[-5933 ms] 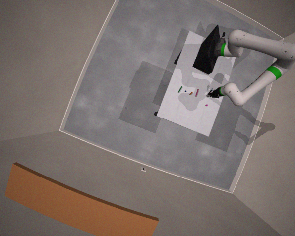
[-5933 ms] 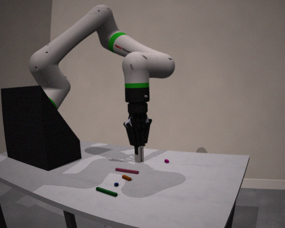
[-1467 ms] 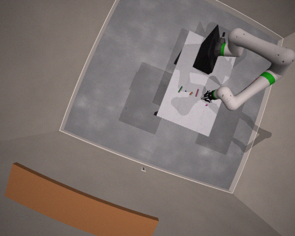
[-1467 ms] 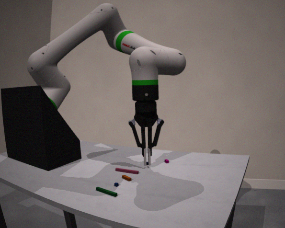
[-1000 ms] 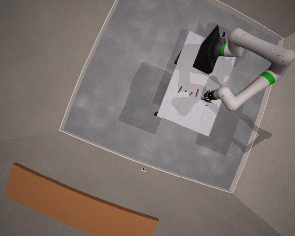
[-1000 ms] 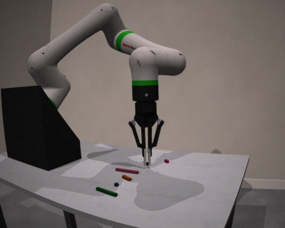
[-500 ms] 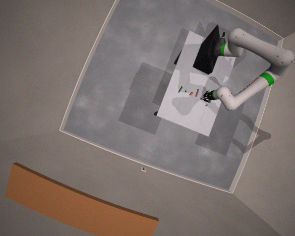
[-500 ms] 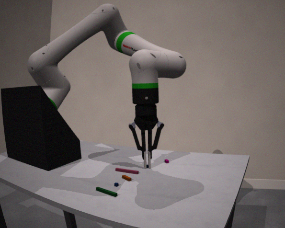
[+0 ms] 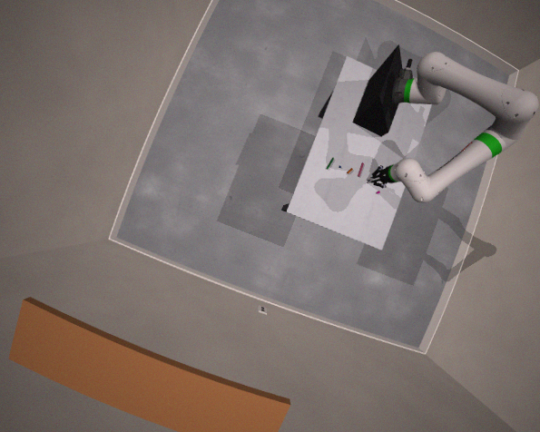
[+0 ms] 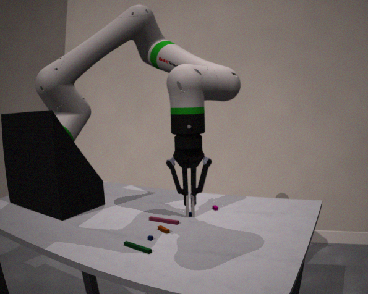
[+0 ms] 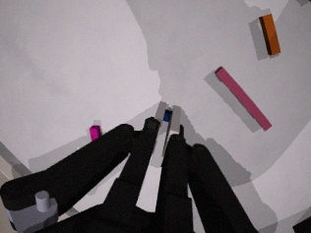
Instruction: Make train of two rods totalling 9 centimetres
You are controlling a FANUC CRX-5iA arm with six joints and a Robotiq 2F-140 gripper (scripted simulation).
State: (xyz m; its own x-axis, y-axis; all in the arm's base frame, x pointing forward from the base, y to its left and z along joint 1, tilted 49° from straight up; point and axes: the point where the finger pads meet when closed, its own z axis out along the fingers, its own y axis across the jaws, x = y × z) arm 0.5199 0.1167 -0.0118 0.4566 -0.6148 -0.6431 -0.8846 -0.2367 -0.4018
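Note:
My gripper (image 10: 190, 212) points straight down at the table top, shut on a small blue rod (image 10: 190, 214) held between the fingertips. The wrist view shows this blue rod (image 11: 167, 116) at the fingertips. I cannot tell whether it touches the table. A pink rod (image 10: 163, 220) lies flat just left of the gripper, with an orange rod (image 10: 163, 228) in front of it. A second blue rod (image 10: 149, 237) and a green rod (image 10: 137, 247) lie further forward left. A magenta rod (image 10: 214, 207) lies to the right of the gripper.
A large black wedge-shaped box (image 10: 47, 164) stands at the back left of the table. The table's curved front edge runs below the green rod. In the overhead view the rods lie in a row (image 9: 349, 171) left of the gripper (image 9: 377, 176).

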